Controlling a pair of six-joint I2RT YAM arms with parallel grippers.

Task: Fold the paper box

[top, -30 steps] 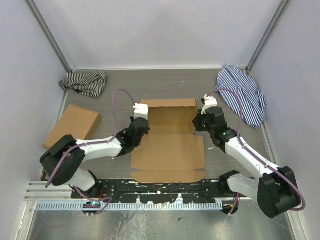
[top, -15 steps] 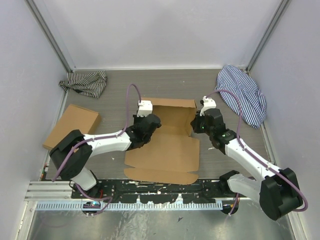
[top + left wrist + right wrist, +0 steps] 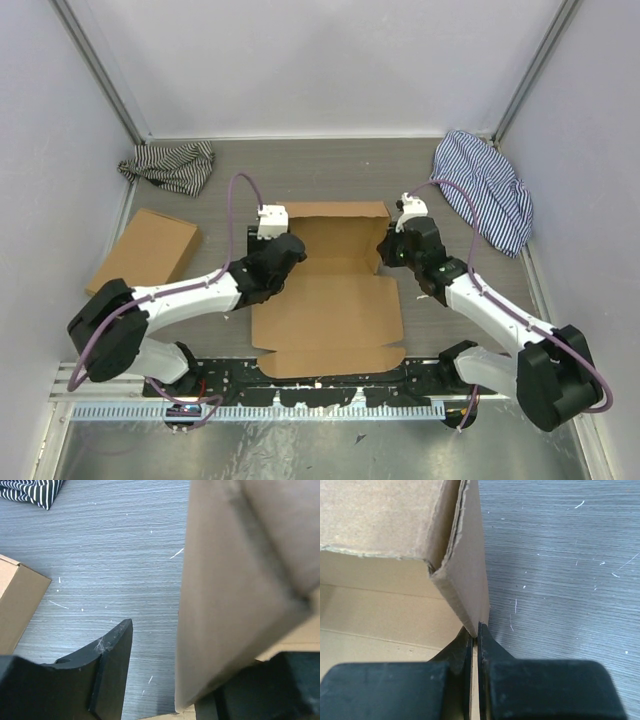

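1. The paper box point(image 3: 330, 300) lies open on the surface point(image 3: 230, 180) between the arms, with its far walls raised.
2. The left end effector point(image 3: 287, 248) is released, its fingers spread either side of the left flap.
3. The right end effector point(image 3: 474, 632) is clenched on the right wall's edge.
4. A flat brown box point(image 3: 145, 250) lies well apart, at the left.

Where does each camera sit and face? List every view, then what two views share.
Top external: above and behind the arms, looking down on the table; both arms show, the paper box between them.
Left wrist: on the left arm, looking past the open left gripper at a raised flap of the paper box.
Right wrist: on the right arm, looking along the right gripper, shut on the box's side wall.
Shared: top external and left wrist both show the flat ready-made box and a striped cloth.
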